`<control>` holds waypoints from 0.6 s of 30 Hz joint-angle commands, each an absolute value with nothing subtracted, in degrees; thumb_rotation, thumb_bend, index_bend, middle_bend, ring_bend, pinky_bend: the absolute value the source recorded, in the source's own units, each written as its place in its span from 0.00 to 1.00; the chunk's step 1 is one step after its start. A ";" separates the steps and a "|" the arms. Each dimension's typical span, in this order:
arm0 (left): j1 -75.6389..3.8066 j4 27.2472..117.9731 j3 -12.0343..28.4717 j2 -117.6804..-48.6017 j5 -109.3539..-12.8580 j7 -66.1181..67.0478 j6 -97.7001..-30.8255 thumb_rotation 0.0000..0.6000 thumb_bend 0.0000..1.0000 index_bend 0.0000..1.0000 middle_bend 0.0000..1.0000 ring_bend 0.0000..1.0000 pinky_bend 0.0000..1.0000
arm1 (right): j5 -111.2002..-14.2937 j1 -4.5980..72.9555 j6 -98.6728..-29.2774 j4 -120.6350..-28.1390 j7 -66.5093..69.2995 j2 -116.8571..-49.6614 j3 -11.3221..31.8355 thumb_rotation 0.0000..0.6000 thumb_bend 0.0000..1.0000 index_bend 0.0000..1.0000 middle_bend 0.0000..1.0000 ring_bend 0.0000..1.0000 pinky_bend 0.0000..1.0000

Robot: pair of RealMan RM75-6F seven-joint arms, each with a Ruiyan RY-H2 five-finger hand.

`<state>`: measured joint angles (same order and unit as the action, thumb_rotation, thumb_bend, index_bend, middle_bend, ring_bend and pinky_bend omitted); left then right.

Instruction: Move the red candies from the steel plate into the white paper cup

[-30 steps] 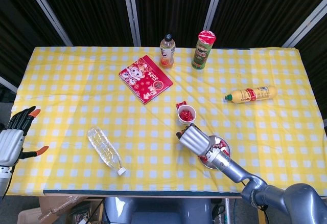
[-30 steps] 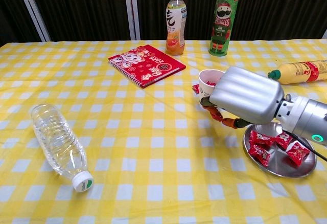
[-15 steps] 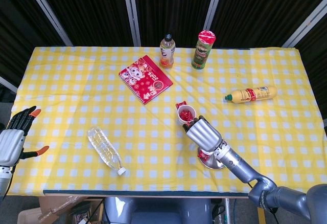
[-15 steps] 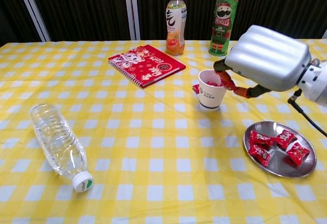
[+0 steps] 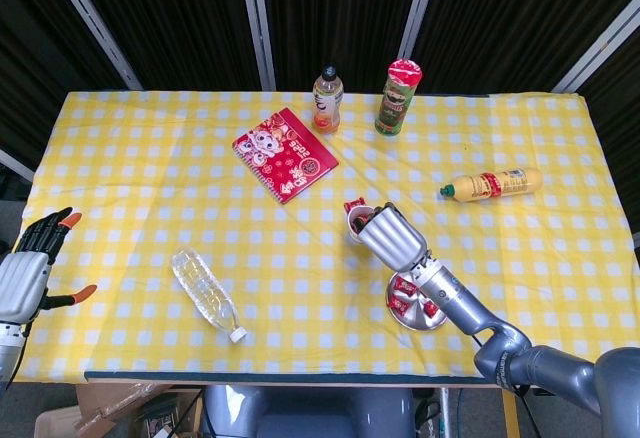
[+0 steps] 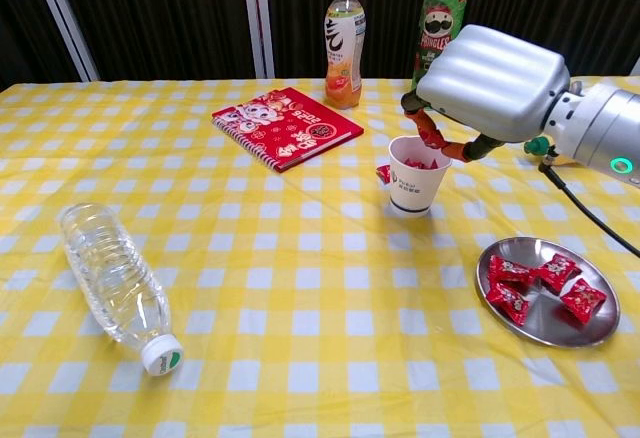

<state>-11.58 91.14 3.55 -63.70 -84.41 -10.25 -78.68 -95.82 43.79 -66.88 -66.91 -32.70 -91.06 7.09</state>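
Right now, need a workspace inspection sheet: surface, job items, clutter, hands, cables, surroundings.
Surface: yellow-and-white checked tablecloth, flat.
Job's things: white paper cup upright, red candies inside; one candy lies beside its base; round steel plate holds four red candies.
Clutter: clear plastic bottle lying; red notebook; orange drink bottle; green Pringles can; yellow squeeze bottle lying.
Hands: right hand above cup, grip unclear; left hand open, off the table edge.
Cables: black cable at right wrist.
Surroundings: dark panelled wall.

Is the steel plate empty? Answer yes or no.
No. In the chest view, several red candies lie on the steel plate.
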 commanded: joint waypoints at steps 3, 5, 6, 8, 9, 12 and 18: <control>-11.73 91.53 3.67 -63.53 -84.13 -10.31 -78.34 1.00 0.07 0.00 0.00 0.00 0.00 | -95.12 44.66 -65.98 -65.58 -32.59 -91.94 7.61 1.00 0.33 0.56 0.81 0.78 0.88; -11.76 91.62 3.66 -63.44 -84.08 -10.34 -78.22 1.00 0.07 0.00 0.00 0.00 0.00 | -94.69 44.71 -65.76 -65.28 -32.92 -92.21 7.77 1.00 0.33 0.52 0.81 0.78 0.88; -11.76 91.68 3.64 -63.41 -84.10 -10.34 -78.22 1.00 0.07 0.00 0.00 0.00 0.00 | -94.36 44.65 -65.66 -65.21 -33.14 -92.36 7.85 1.00 0.33 0.51 0.81 0.78 0.88; -11.70 91.71 3.60 -63.35 -84.15 -10.37 -78.29 1.00 0.07 0.00 0.00 0.00 0.00 | -93.52 44.45 -65.54 -65.26 -34.43 -92.78 8.03 1.00 0.33 0.48 0.81 0.78 0.88; -11.69 91.70 3.58 -63.35 -84.18 -10.37 -78.32 1.00 0.07 0.00 0.00 0.00 0.00 | -93.30 44.37 -65.57 -65.31 -34.96 -92.88 8.06 1.00 0.33 0.46 0.81 0.78 0.88; -11.61 91.47 3.55 -63.38 -84.23 -10.47 -78.44 1.00 0.07 0.00 0.00 0.00 0.00 | -92.48 43.81 -66.43 -65.78 -36.97 -93.19 8.48 1.00 0.33 0.41 0.81 0.78 0.88; -11.50 91.20 3.54 -63.46 -84.18 -10.53 -78.58 1.00 0.07 0.00 0.00 0.00 0.00 | -92.02 41.77 -70.64 -69.57 -38.52 -91.43 9.25 1.00 0.33 0.38 0.81 0.78 0.87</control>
